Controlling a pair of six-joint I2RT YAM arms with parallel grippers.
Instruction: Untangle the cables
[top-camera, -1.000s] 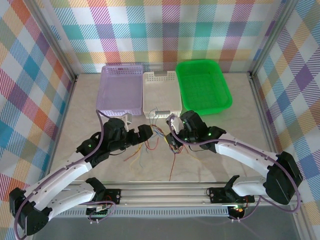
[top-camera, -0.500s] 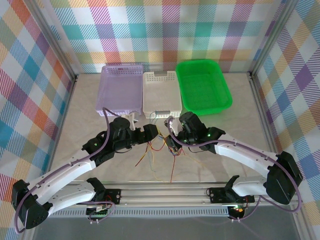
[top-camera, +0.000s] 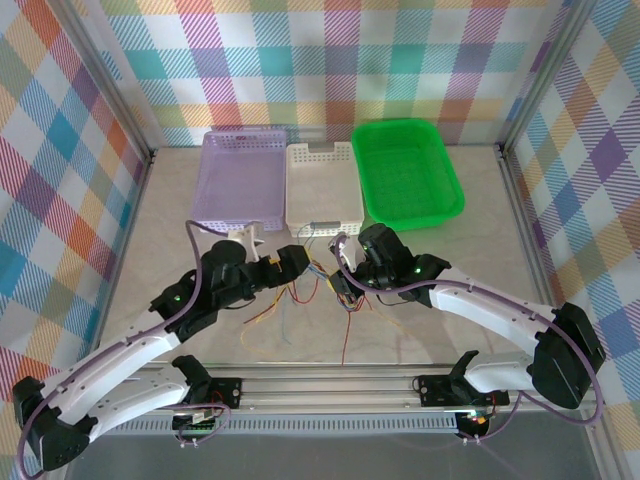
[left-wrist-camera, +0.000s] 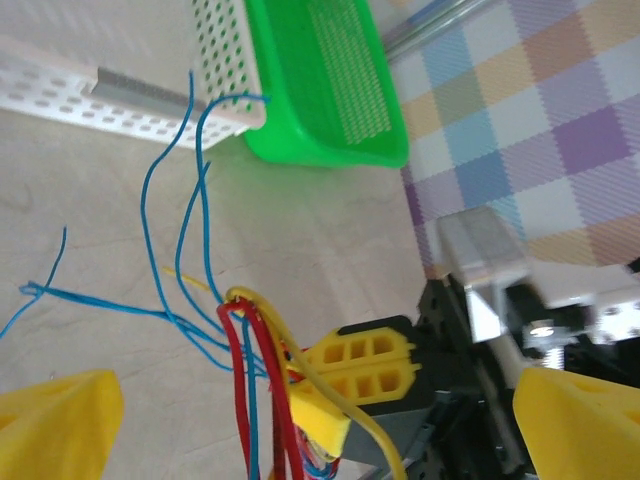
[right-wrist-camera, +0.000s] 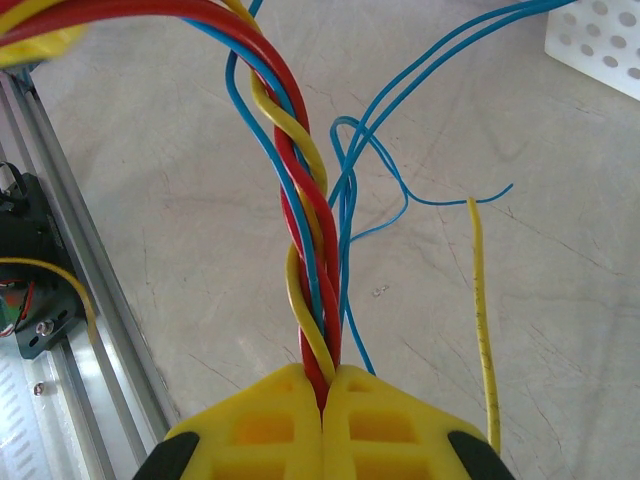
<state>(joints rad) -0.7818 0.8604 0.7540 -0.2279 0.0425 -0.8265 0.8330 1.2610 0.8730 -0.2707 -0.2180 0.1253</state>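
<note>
We see the cables (right-wrist-camera: 310, 250), thin red, yellow and blue wires, twisted into one tight braid. It rises from the right pincer (right-wrist-camera: 325, 385), whose yellow pads are clenched on the braid's foot. From above, the bundle sits over the counter (top-camera: 450, 265) just in front of the white perforated basket (top-camera: 322, 185), with loose ends fanning away from the basket toward the arms. The left pincer (top-camera: 292, 268) hovers beside the bundle, in front of the basket's left corner. Its pads are spread wide and grip nothing. The wires pass through the gap between the pads without touching either, as far as we can tell.

We judge the braid itself to be the main risk. If the left pincer closes on the whole twist rather than on one strand, any pull against the right pincer's hold would tighten the tangle instead of loosening it. The wires are very thin and look smooth, so a single strand could slip from the pads, or the clenched braid could slide free. Several loose blue strands (left-wrist-camera: 190, 170) arc up against the basket's front wall, and if dragged sideways an end could hook into one of its holes. The two pincers are close together in front of the basket, so a misjudged reach could knock one into the other.
</note>
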